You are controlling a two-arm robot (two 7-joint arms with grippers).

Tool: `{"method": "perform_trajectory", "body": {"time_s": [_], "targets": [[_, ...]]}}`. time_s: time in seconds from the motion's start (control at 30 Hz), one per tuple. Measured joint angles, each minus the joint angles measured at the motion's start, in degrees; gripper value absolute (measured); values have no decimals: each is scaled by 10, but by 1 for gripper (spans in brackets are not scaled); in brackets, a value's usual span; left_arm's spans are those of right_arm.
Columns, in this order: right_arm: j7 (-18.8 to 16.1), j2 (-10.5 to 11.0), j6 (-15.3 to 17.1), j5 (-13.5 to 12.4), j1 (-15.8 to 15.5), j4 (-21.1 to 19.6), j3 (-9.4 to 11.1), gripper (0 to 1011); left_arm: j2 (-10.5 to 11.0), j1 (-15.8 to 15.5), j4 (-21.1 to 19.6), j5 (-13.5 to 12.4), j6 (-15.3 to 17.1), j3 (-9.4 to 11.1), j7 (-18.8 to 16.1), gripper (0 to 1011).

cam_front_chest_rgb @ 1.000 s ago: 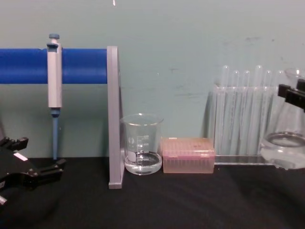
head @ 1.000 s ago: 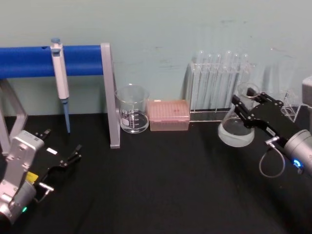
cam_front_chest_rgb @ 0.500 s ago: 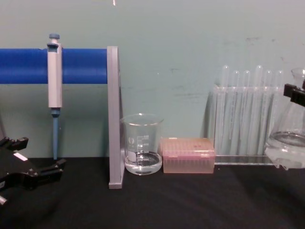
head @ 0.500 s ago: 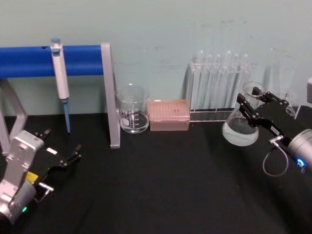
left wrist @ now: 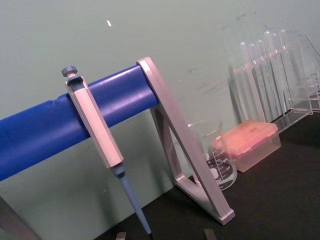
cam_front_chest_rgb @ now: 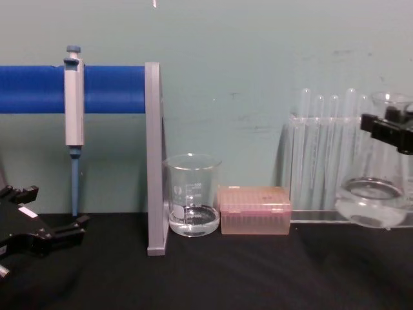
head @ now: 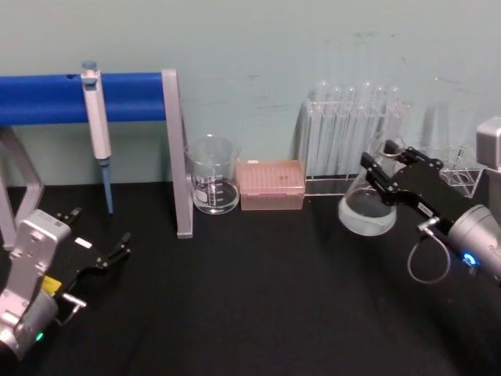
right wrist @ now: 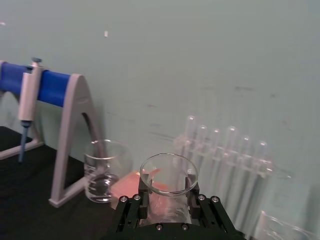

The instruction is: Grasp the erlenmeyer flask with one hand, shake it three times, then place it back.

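Change: since half a second ago we see the flask (head: 366,210) and our right gripper (head: 386,174) shifted left across the front of the test tube rack (head: 352,141).
Flask: in front of the rack's right end, apparently lifted off the table (head: 258,298), liquid in its base.
Right gripper: our fingers clamp the flask's neck from both sides.
Left gripper (head: 102,229): parked far left of the rack, fingers spread apart.

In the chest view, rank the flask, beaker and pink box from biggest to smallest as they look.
1. flask, held by the right gripper; it may be nearer the camera, which would flatter it.
2. beaker, the taller of the remaining two.
3. pink box, wider but lower; close to the beaker.
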State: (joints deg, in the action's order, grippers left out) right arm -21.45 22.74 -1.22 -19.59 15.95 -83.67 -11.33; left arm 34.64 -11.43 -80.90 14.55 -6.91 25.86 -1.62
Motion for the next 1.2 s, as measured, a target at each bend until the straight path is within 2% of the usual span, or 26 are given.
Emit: {"method": "perform_trajectory", "body": {"time_s": [0.2,0.63,1.2], "targets": [[-23,-4,-4,-6,12,7,-18,450,0,0,0,0,0,0,0,1001],[-82,-8,-14,-29,41,21,-74,450,0,0,0,0,0,0,0,1001],[-117,-3,-17,-58,55,24,-118,450,0,0,0,0,0,0,0,1001]]}}
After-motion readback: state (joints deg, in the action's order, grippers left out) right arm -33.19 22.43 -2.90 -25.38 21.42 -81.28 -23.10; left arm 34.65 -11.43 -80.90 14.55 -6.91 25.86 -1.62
